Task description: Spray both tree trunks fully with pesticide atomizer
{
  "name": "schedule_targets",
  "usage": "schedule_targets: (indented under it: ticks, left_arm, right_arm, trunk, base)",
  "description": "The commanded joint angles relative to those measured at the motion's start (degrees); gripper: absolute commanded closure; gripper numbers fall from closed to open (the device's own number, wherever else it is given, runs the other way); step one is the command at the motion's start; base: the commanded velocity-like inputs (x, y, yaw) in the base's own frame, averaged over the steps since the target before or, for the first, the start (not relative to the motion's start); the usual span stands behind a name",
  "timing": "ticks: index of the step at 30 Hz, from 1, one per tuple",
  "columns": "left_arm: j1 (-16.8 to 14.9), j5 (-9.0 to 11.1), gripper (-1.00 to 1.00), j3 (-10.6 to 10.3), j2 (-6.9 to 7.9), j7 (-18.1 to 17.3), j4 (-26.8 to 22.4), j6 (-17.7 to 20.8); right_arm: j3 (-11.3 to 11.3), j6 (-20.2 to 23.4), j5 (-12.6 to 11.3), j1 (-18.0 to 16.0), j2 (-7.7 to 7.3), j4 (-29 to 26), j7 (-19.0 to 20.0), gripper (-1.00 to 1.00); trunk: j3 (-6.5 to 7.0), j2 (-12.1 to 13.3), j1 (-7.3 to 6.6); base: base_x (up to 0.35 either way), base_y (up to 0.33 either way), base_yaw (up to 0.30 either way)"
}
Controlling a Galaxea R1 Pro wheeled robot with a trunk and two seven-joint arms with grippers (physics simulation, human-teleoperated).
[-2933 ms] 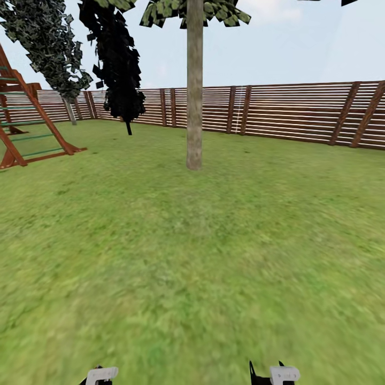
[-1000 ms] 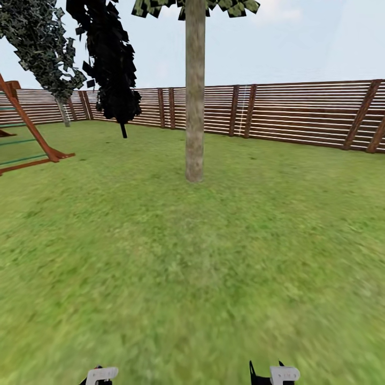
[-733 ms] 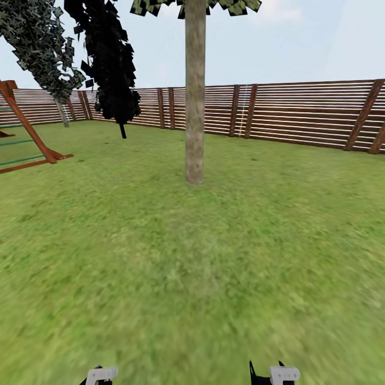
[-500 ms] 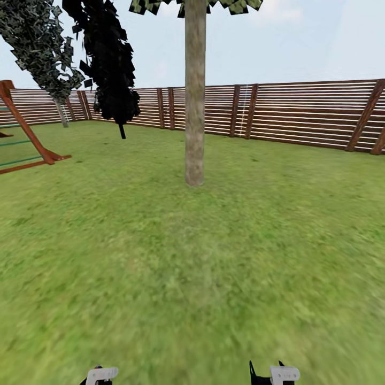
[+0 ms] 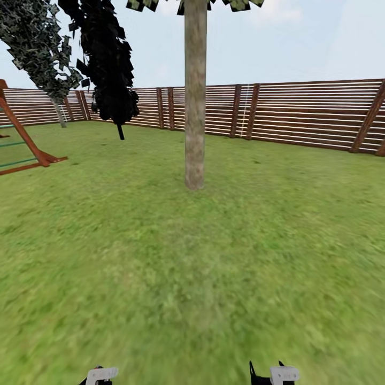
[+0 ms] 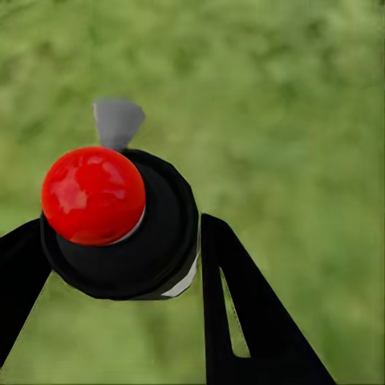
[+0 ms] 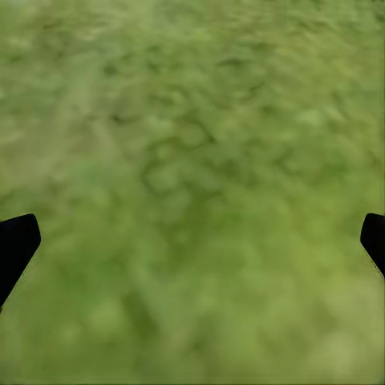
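Atomizer: the pesticide atomizer with black round body, glossy red ball cap and grey nozzle (image 6: pixel 120 220) sits between the 2 black fingers of the left gripper (image 6: pixel 120 297), which is clamped on its body; the nozzle points away from the wrist, over grass.
Target trunk: the pale beige-grey mottled tree trunk (image 5: pixel 195 96) stands straight ahead at mid-distance, its base on the green grass lawn (image 5: pixel 214 256), well apart from the robot.
Second tree: a thinner leaning grey trunk under a ragged dark green crown (image 5: pixel 60 112) stands far left, near the fence corner.
Right gripper: the right gripper (image 7: pixel 192 241) hangs over bare grass with fingers spread wide and nothing between them.
Step in hand: approach to the first trunk; judged, spraying has not begun.
Procedure: close in until the trunk is near, stop short of contact, raise the left arm, aim the nozzle squarely at the bark, then sweep top to bottom.
Risk: spraying from here would likely fall short on the lawn.
Surroundings: brown horizontal-slat wooden fence (image 5: pixel 310 115) far behind; black cone-shaped conifer (image 5: pixel 109 69) far left; red-brown wooden play frame (image 5: pixel 24 141) at left edge.
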Motion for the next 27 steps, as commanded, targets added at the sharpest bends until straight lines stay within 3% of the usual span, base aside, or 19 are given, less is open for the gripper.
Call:
schedule_targets:
  ticks: [1,27]
  left_arm:
    - [0.0,0.0,1.00,0.0,0.00,0.0,0.0,0.0]
    - [0.0,0.0,1.00,0.0,0.00,0.0,0.0,0.0]
  right_arm:
    - [0.0,0.0,0.0,0.0,0.00,0.0,0.0,-1.00]
    - [0.0,0.0,0.0,0.0,0.00,0.0,0.0,-1.00]
  trunk:
    - [0.00,0.0,0.00]
    - [0.00,0.0,0.00]
  base:
    - [0.338,0.000,0.000]
    - [0.338,0.000,0.000]
